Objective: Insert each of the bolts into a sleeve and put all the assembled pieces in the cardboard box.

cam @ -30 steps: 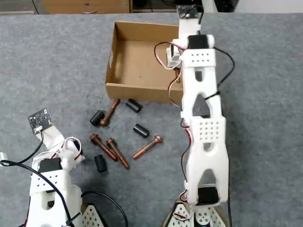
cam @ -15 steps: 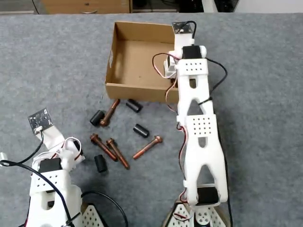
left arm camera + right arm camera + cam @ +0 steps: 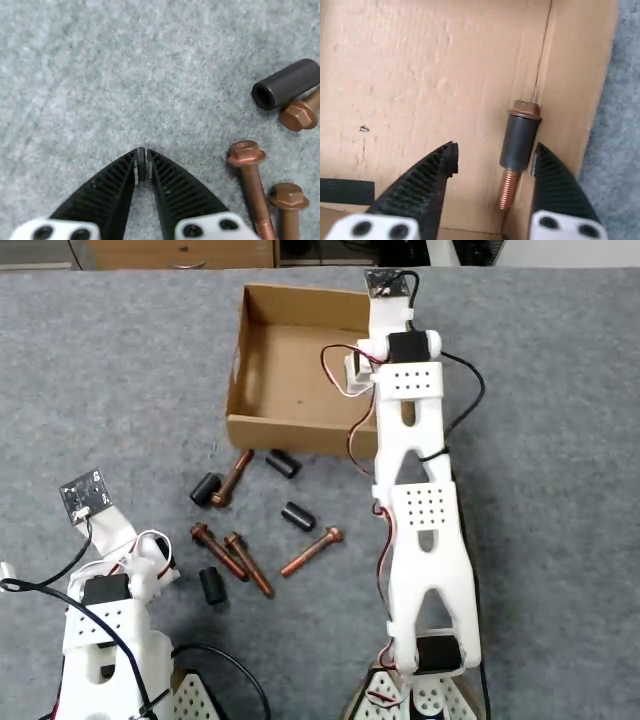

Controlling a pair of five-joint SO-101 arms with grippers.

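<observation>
My right gripper stands open low over the floor of the cardboard box. A bolt in a black sleeve lies between its fingers, against the box wall. In the high view the right arm reaches over the right side of the cardboard box. Several copper bolts and black sleeves lie loose on the grey mat in front of the box. My left gripper is shut on nothing just above the mat, with a sleeve and bolts beside it.
The left arm sits at the near left corner, close to a sleeve and two bolts. Grey mat stretches bare to the left of the box and to the right of the right arm. Wooden furniture lines the far edge.
The right arm has swung a little to the left and drawn back slightly over the box's right side. The left arm and the loose parts have not moved.
</observation>
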